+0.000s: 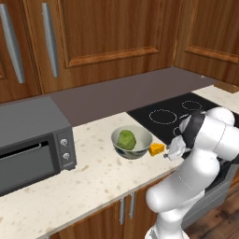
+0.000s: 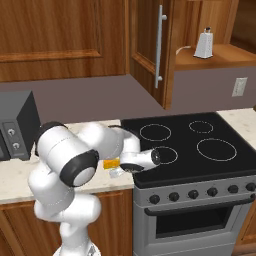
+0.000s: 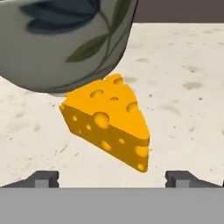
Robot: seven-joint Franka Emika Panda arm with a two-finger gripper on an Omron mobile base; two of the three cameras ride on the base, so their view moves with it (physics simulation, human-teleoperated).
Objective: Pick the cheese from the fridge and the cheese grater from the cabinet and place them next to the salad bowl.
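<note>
A wedge of cheese (image 3: 107, 124) lies on the speckled tabletop (image 1: 93, 177), just beside the salad bowl (image 1: 132, 141) and apart from the claw (image 3: 112, 178), whose two finger tips stand wide apart on either side of the wedge and hold nothing. Seen from the left of the base, the cheese rests at the bowl's right flank, between the bowl and the black stovetop (image 2: 200, 145); the bowl carries a lump of green lettuce (image 1: 126, 139). A grey toaster oven (image 1: 32, 140) stands farther left on the same tabletop. In the view from the right, the cabinet (image 2: 150, 40) door hangs open and the cheese grater (image 2: 203, 44) stands upright on its wooden shelf, well apart from the bowl.
</note>
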